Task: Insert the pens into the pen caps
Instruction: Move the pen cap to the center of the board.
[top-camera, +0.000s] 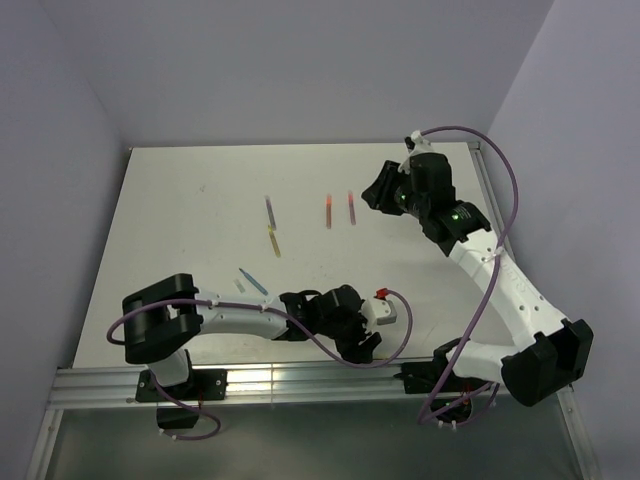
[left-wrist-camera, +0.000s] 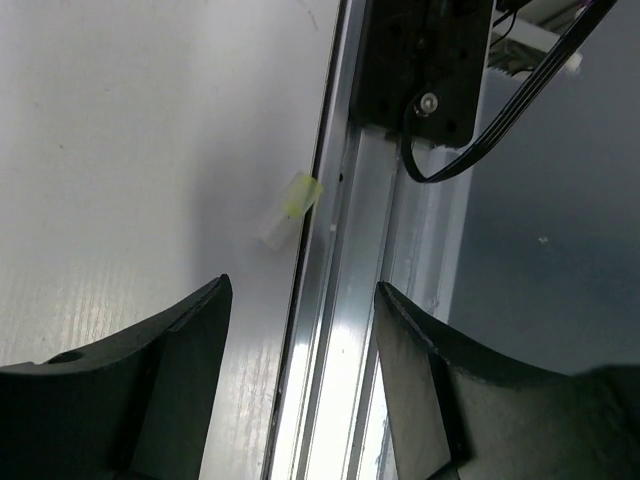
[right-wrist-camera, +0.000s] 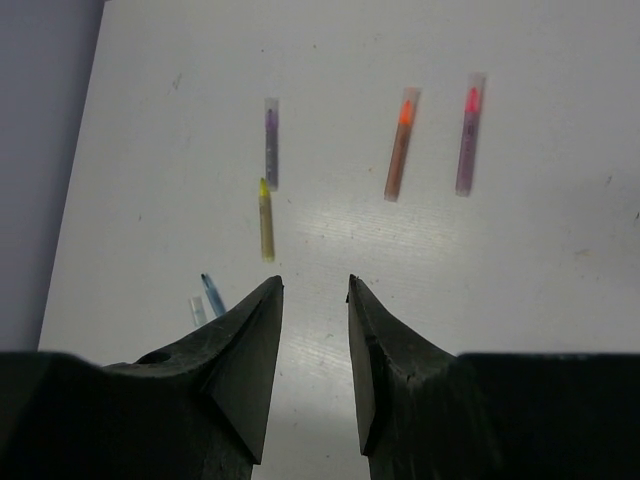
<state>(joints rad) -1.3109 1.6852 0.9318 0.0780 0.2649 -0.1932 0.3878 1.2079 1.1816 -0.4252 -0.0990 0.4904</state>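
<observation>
The left hand (left-wrist-camera: 302, 290) and right hand (right-wrist-camera: 315, 285) stand open, empty. A glancing pinch may flick the yellow-green cap (left-wrist-camera: 290, 208) off the tabletop (left-wrist-camera: 120, 150).

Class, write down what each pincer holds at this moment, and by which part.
Nothing is held: the left pincer and the right pincer both stand open with empty gaps.

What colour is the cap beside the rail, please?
The cap is yellow-green and whitish; left wrist view.
</observation>
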